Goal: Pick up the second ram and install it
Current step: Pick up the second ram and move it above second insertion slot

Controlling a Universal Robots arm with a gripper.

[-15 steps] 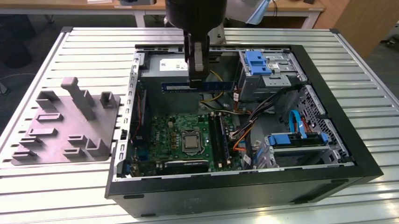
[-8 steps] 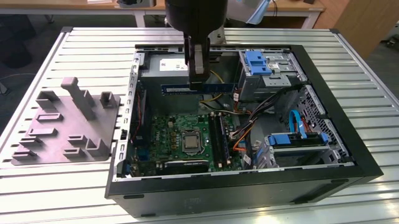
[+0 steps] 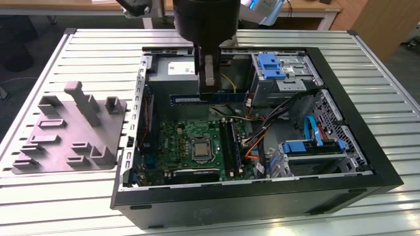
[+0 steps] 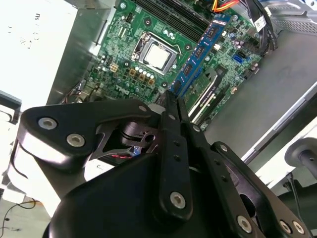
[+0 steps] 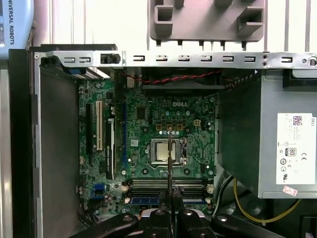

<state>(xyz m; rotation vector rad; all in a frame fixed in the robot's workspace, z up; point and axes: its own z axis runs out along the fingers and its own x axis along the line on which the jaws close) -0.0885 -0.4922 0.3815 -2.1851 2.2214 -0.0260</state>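
My gripper is shut on the second ram, a long thin blue strip with dark chips. It hangs level and crosswise over the open computer case, in front of the grey power-supply box. In the second wrist view the ram juts out from between the black fingers, above the green motherboard. In the first wrist view the ram appears edge-on as a thin line over the square silver socket. Beyond it lie the long dark memory slots, near my gripper.
The black case lies on its side on a slatted metal table. Inside are blue drive brackets, a second blue bracket and loose cables. A grey fixture block sits at the exterior view's left.
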